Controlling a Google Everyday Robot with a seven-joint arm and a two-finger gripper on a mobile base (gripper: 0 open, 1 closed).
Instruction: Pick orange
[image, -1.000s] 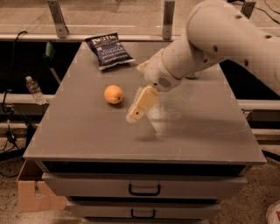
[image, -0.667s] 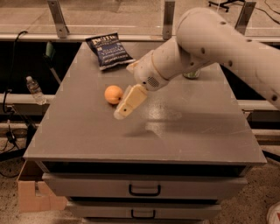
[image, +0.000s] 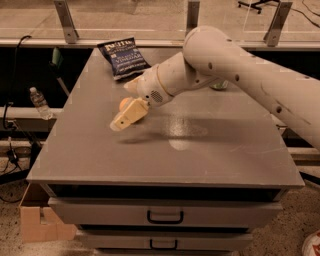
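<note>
Where the tool (image: 125, 117) hangs: low over the left middle of the table (image: 225, 155), at the end of the one white arm (image: 235, 65) reaching in from the right
tool state: mostly open, cannot tell whether opening, closing or still; its tan end slants down toward the near left
orange (image: 123, 103): one, on the table, mostly hidden behind the tool, only a sliver showing at the tool's far-left edge; cannot tell whether they touch
chip bag (image: 122, 57): one, dark blue, lying flat at the table's far left, apart from the orange
can (image: 220, 86): one, greenish, far side of the table, mostly hidden behind the arm
drawers (image: 100, 216): two, under the table top, each with a dark handle
off the table: one water bottle (image: 39, 102) at the left; one cardboard box (image: 37, 222) on the floor, near left
in the way: the wrist and tool cover most of the orange
</note>
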